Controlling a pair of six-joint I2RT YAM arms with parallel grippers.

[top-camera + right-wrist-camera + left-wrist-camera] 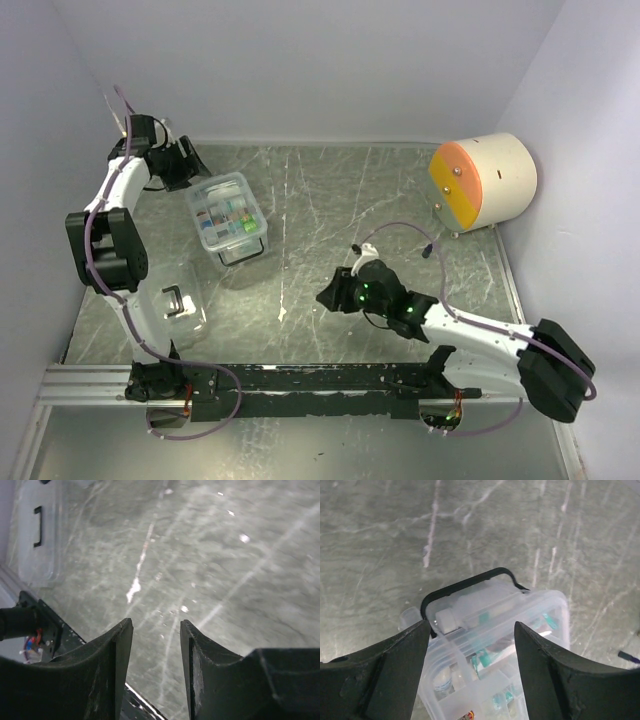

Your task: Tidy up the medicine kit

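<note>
**Kit open, lid aside, both end effectors empty**

Near the near-left corner of the counter (330, 200), the clear lid (175, 300) lies flat, black handle up, well apart from the box, probably parked there so the tray is reachable. Farther in, about mid-counter, the right end effector (332, 293) hangs low over bare surface, fingers a narrow gap apart with nothing between them; it is on the move. Behind that, on the left half, sits the medicine kit (228, 212), uncovered, its divided tray filled with small packets and vials, the black wire latch (465, 582) swung out at its near end. Just beyond, by the far-left corner, the left end effector (471, 625) is spread wide and holds nothing; its wrist view frames the box between the fingers, which reads as lining up to grip or shift it, though contact cannot be made out. The cream-and-orange cylinder (483, 182) stands by the far-right corner, uninvolved.
</note>
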